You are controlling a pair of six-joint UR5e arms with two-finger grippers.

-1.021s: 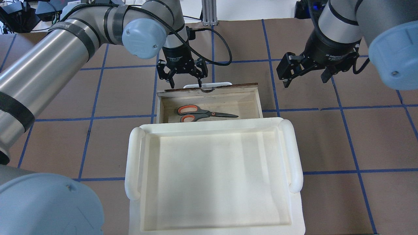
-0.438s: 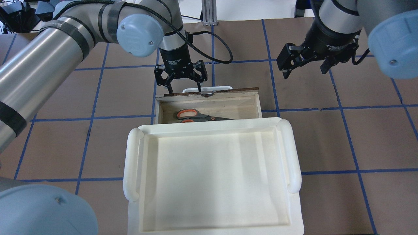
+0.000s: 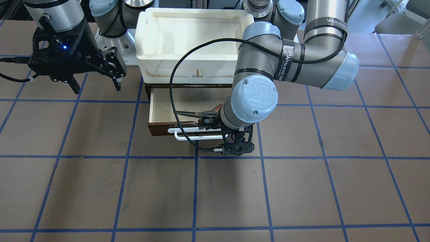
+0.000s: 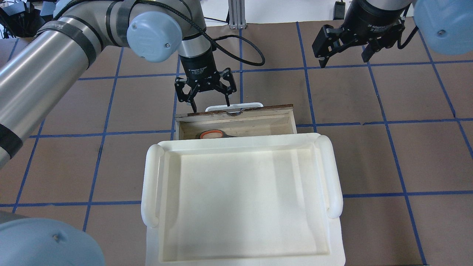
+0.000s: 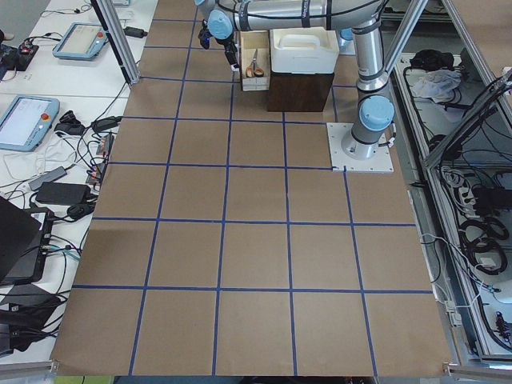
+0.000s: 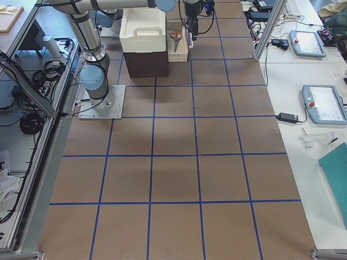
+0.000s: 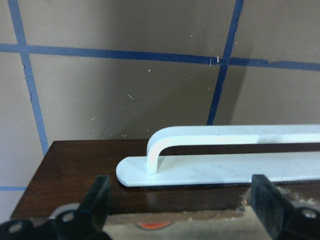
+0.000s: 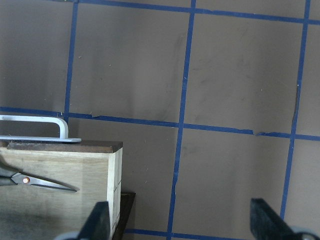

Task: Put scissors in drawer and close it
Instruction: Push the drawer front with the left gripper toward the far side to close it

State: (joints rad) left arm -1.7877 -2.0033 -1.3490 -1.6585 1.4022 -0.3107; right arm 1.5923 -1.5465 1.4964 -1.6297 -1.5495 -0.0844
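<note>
The left gripper [image 4: 210, 104], fingers spread apart, hangs at the dark brown front of the shallow wooden drawer [image 4: 258, 120], over its white bar handle [image 7: 225, 135]. The grey scissors with orange-lined loops [image 4: 212, 134] lie inside the partly open drawer, in front of the white tray [image 4: 147, 177]. The right gripper [image 4: 343, 59], also spread, hovers well apart.

A white tray [image 4: 236, 143] with thick rolled handles on its two short sides sits on top of a dark brown cabinet [image 5: 300, 92]. The table is covered in brown paper [image 4: 388, 159] marked into squares by blue tape lines [image 4: 406, 193]. Side benches hold two tablets [image 6: 324, 103] on one side and two more tablets among loose cables [image 5: 56, 192] on the other. A metal post [image 5: 112, 40] stands at the table's edge.
</note>
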